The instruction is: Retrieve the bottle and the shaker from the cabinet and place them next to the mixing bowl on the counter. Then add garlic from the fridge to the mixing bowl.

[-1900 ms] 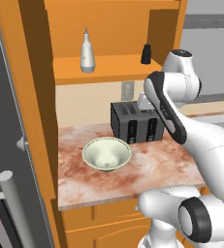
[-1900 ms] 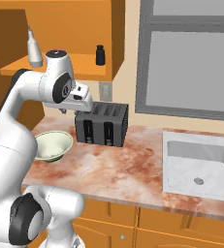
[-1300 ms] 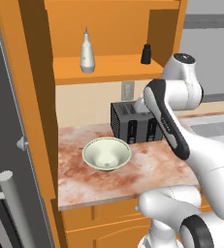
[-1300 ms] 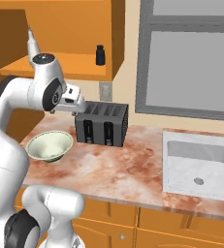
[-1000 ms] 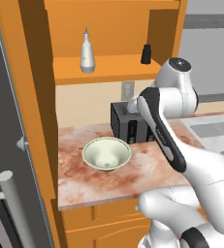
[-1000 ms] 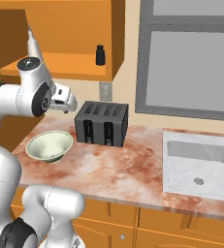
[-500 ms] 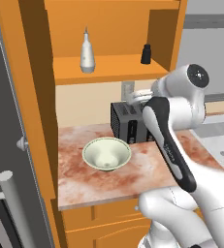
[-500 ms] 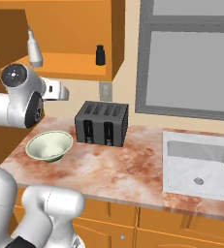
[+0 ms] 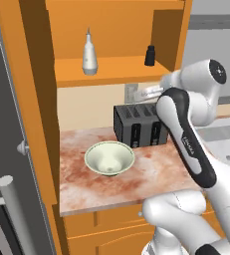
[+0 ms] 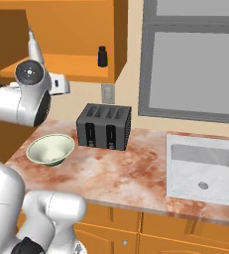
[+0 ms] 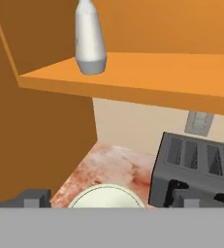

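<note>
The white bottle (image 9: 89, 55) stands upright on the left part of the open cabinet shelf (image 9: 116, 69), and the small black shaker (image 9: 150, 56) stands at its right end. Both also show from the right, bottle (image 10: 34, 47) and shaker (image 10: 102, 56). The pale green mixing bowl (image 9: 109, 158) sits on the marble counter below. My gripper (image 9: 149, 92) hovers open and empty just under the shelf's front edge, in front and to the left of the toaster. In the hand view the bottle (image 11: 89, 38) is up and left of the wide-spread gripper (image 11: 108, 201), with the bowl (image 11: 107, 197) beneath. The garlic is out of view.
A black toaster (image 9: 139, 127) stands on the counter right of the bowl, against the wall. The grey fridge door (image 9: 7, 149) with its handle borders the counter on the left. A sink (image 10: 205, 166) lies at the right under a window.
The hand has swung left along the shelf's front, from above the toaster toward the bottle's side, while the elbow moved lower. Jaws stay open. Bottle, shaker and bowl have not moved.
</note>
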Tool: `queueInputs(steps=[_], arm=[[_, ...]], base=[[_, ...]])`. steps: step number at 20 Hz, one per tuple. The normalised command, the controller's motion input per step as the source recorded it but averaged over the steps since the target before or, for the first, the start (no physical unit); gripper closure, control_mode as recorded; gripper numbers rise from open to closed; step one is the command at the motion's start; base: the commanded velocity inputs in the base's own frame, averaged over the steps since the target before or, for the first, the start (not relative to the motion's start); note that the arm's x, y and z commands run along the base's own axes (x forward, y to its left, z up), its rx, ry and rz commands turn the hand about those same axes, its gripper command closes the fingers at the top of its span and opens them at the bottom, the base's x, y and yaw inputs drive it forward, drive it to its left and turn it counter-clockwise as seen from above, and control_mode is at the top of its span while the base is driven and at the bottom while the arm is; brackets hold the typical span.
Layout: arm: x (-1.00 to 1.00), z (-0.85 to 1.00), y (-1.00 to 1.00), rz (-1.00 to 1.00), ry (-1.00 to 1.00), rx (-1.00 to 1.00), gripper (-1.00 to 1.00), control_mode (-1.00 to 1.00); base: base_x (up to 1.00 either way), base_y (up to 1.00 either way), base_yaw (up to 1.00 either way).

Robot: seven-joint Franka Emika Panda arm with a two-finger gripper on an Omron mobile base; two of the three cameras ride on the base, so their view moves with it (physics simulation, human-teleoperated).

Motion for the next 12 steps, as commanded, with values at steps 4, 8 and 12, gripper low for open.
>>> queueInputs(steps=[4,8,12], arm=[[0.55,0.0,0.36,0.08,-0.03,0.0,-1.0,-1.0],[0.21,0.02,0.7,0.0,0.0,-0.03,-1.0,-1.0],[0.04,0.22,0.64,-0.12,-0.03,-0.15,-1.0,-1.0]], base=[[0.0,0.0,0.0],[0.0,0.0,0.0],[0.0,0.0,0.0]])
